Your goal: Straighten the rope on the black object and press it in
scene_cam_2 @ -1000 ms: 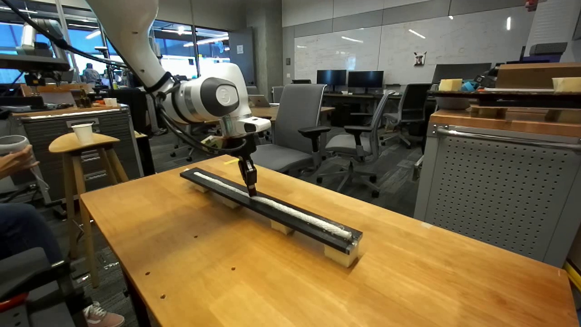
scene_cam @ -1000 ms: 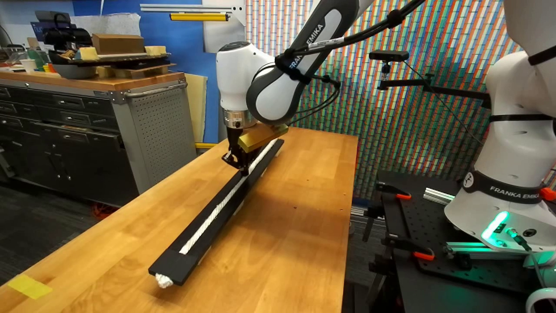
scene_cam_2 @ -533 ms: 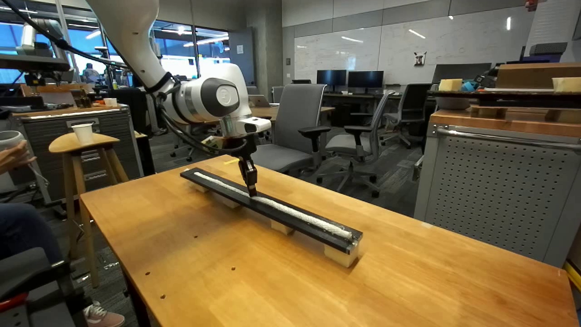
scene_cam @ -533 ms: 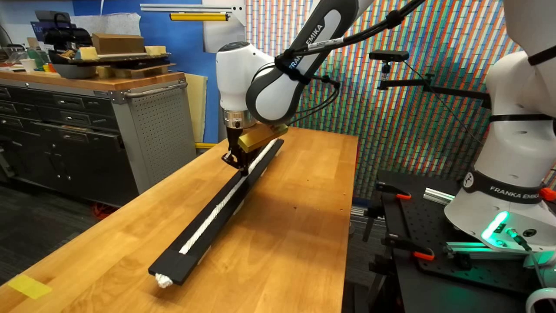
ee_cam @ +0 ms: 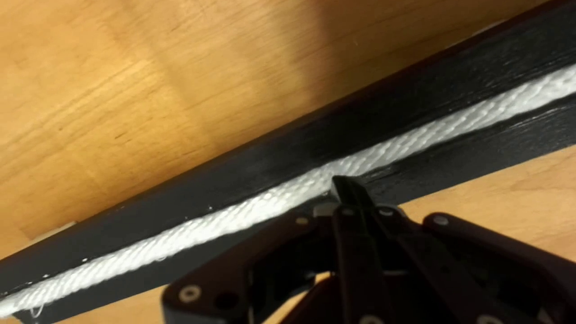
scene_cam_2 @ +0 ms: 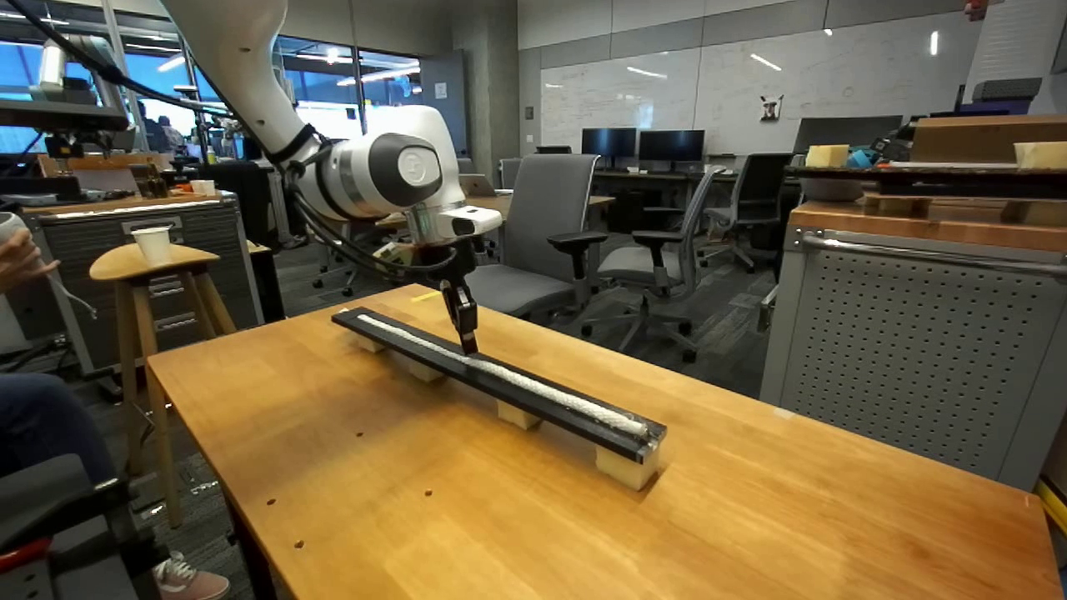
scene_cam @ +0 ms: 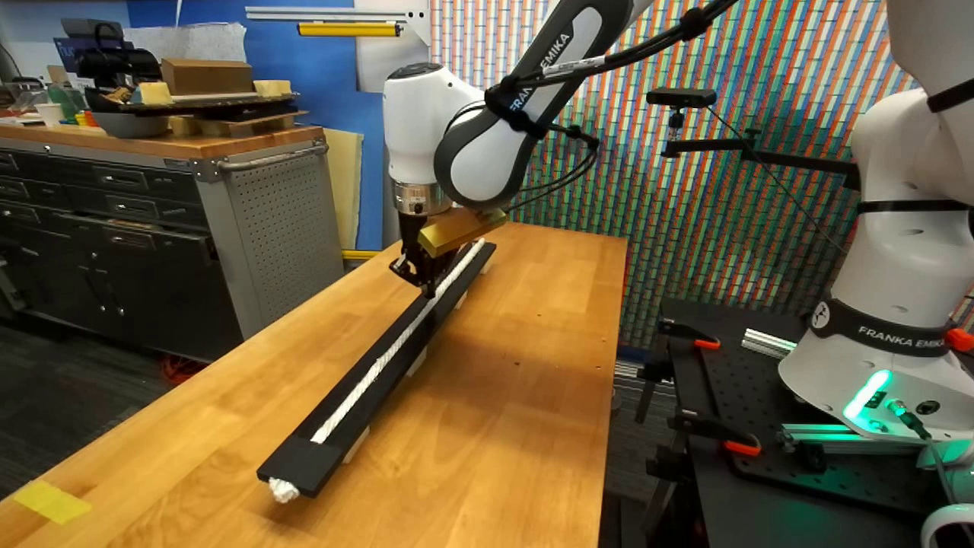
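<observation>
Fingers (ee_cam: 352, 191) pinched together on nothing stand over the black bar (ee_cam: 252, 171), along which the white rope (ee_cam: 270, 202) lies nearly straight, its contact with them unclear, so pressing-in seems in hand and the next move probably calls for a firm downward push.

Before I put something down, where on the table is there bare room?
In an exterior view: bare table between the black bar and the right edge, and between bar and yellow tape. Crowded: the bar, bearing the rope, with the pincer over it.
</observation>
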Available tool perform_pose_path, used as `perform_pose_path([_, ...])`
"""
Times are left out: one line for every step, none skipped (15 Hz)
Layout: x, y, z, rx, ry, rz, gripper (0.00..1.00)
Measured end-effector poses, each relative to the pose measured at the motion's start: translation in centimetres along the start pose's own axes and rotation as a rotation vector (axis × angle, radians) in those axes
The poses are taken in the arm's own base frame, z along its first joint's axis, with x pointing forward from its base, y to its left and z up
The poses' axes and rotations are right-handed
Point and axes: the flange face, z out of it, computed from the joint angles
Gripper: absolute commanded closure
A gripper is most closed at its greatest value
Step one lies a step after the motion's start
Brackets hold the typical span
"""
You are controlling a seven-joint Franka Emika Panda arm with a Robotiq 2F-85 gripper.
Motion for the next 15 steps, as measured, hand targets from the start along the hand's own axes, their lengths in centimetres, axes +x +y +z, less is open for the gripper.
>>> perform_pose_path([0.2,0.4,-0.3,0.002,0.008,0.006,1.00])
perform_pose_path([0.5,0.8,-0.7,0.003,0.015,0.011,1.00])
perform_pose_path([0.6,1.2,-1.0,0.004,0.020,0.016,1.00])
perform_pose_path([0.7,1.5,-1.2,0.004,0.023,0.021,1.00])
perform_pose_path([0.8,1.7,-1.3,0.005,0.024,0.025,1.00])
perform_pose_path([0.8,1.9,-1.4,0.005,0.024,0.027,1.00])
perform_pose_path([0.8,2.0,-1.4,0.005,0.023,0.028,1.00])
perform_pose_path([0.7,2.0,-1.4,0.004,0.021,0.027,1.00])
perform_pose_path([0.6,2.0,-1.3,0.003,0.018,0.022,1.00])
perform_pose_path([0.3,1.9,-1.2,0.004,0.014,0.012,1.00])
perform_pose_path([0.1,1.8,-1.0,0.006,0.008,-0.002,1.00])
perform_pose_path([-0.1,1.7,-0.9,0.008,0.002,-0.015,1.00])
perform_pose_path([-0.3,1.6,-0.8,0.012,-0.004,-0.027,1.00])
perform_pose_path([-0.4,1.5,-0.6,0.016,-0.010,-0.036,1.00])
perform_pose_path([-0.5,1.5,-0.5,0.021,-0.018,-0.044,1.00])
